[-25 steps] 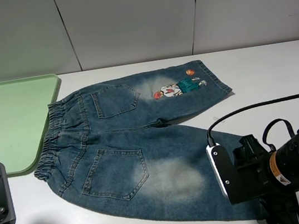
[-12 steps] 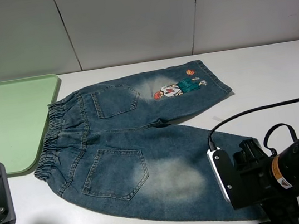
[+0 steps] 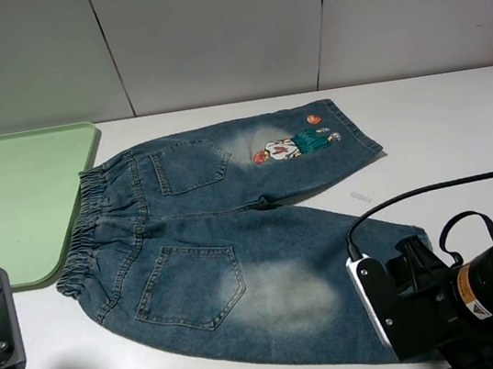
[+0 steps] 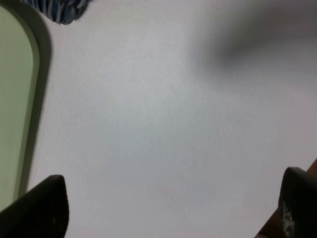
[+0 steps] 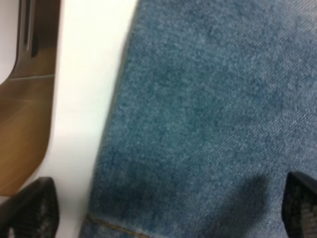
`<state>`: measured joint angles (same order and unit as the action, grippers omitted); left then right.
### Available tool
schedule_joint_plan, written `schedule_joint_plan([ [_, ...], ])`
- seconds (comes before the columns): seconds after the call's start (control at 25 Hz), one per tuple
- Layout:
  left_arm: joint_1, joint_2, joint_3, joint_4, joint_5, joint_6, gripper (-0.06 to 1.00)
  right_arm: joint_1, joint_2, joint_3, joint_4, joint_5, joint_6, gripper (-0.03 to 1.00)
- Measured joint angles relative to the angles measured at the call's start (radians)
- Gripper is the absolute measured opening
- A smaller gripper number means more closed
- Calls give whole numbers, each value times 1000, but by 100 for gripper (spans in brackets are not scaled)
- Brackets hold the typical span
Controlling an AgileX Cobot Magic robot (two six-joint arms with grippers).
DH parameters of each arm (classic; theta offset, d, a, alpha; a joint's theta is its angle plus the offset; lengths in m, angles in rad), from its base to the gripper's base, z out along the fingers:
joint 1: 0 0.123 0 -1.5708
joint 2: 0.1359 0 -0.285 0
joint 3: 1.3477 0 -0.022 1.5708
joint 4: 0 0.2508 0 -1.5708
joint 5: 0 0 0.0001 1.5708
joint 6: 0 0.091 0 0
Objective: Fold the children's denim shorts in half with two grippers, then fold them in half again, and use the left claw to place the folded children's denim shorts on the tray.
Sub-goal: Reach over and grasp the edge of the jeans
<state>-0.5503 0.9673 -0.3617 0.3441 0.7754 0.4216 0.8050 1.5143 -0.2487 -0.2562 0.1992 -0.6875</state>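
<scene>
A white surface [image 3: 441, 118] seen from above. In its far left corner lies a pale green tray [image 3: 17, 200], flat with a low rim.

At the near left edge the left claw [image 4: 171, 208] hangs over bare surface, well apart from the clothing. Its wrist view shows the two black fingertips [image 4: 47, 206] spread wide with nothing between them.

Across the middle lie the children's denim shorts [image 3: 226, 234], spread flat with the back pockets up. The elastic waistband [image 3: 86, 227] faces the left edge, just beside the tray's rim; whether it touches cannot be told. Both legs point toward the right edge. The far leg bears a cartoon patch [image 3: 295, 146]. The near leg has a faded pale area.

At the near right corner the right claw [image 5: 166, 210], on a black arm end with a white panel and an orange label, sits low over the hem of the near leg. Its fingertips [image 5: 29, 208] stand wide apart with denim lying below them, and it grips nothing.
</scene>
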Motion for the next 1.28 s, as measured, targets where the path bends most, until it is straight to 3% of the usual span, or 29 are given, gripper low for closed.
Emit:
schedule_joint_plan([
  [0.36,0,0,0,0,0,0,84,0,3,7,11,-16,0,46],
  [0.8,0,0,0,0,1,0,84,0,5,10,8,-69,2,42],
  [1.28,0,0,0,0,0,0,84,0,5,10,8,-96,32,28],
])
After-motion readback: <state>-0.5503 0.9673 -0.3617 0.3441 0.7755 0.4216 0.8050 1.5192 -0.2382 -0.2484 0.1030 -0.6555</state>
